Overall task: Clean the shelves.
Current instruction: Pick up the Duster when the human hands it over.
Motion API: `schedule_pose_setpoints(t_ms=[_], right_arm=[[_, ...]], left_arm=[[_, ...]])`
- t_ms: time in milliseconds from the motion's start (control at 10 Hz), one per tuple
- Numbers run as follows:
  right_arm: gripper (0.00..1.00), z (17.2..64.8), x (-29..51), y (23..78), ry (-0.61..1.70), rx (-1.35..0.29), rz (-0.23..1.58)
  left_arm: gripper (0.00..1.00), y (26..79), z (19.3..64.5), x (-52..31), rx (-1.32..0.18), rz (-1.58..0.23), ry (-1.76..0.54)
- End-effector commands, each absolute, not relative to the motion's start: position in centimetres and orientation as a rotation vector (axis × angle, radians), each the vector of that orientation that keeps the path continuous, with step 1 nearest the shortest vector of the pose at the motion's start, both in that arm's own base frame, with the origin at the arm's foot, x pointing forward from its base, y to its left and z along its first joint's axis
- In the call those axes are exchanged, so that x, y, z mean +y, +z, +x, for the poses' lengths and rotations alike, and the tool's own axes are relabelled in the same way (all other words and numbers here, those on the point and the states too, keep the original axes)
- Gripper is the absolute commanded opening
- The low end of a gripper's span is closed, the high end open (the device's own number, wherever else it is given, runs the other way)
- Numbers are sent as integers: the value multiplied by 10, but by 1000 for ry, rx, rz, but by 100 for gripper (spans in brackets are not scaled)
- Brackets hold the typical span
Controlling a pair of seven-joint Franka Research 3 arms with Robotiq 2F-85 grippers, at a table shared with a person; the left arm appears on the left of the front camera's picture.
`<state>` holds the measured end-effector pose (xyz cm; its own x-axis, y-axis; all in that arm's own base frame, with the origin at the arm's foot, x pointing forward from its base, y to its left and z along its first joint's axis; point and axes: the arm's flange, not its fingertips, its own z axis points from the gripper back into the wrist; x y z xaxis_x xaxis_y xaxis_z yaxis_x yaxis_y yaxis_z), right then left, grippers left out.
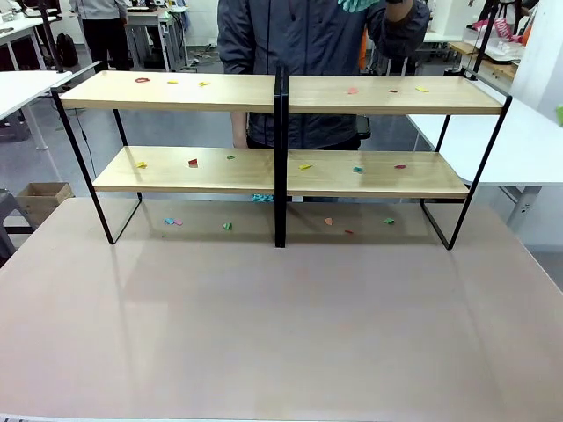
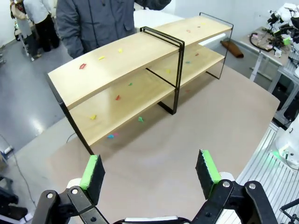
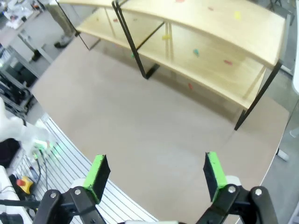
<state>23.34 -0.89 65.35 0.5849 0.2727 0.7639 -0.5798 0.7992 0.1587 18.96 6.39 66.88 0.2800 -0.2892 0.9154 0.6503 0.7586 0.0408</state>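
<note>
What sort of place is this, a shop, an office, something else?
Probably a robotics lab or workshop. The left gripper and right gripper hang open over a brown tabletop holding the shelves strewn with coloured scraps. White work tables stand around, and a person stands behind.

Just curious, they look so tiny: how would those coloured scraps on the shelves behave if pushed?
The scraps look flat and thin, so probably light and floppy. On the smooth wood of the shelves they would likely slide rather than roll.

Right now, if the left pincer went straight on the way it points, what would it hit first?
The left pincer would probably meet the shelves; depth is unclear.
</note>
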Motion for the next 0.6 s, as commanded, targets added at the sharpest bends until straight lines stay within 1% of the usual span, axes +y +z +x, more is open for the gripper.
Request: schedule_pose_setpoints(t_ms=[0, 200, 300, 500], right_arm=[[100, 235, -15, 655, 504, -791, 451], [100, 237, -25, 656, 473, -806, 458], [100, 239, -33, 659, 454, -830, 469], [100, 246, -49, 665, 410, -856, 471]], left_arm=[[100, 662, 192, 59, -1126, -400, -676], [100, 659, 194, 64, -1095, -395, -626], [100, 668, 192, 61, -1117, -391, -671], [100, 668, 192, 61, -1117, -391, -671]])
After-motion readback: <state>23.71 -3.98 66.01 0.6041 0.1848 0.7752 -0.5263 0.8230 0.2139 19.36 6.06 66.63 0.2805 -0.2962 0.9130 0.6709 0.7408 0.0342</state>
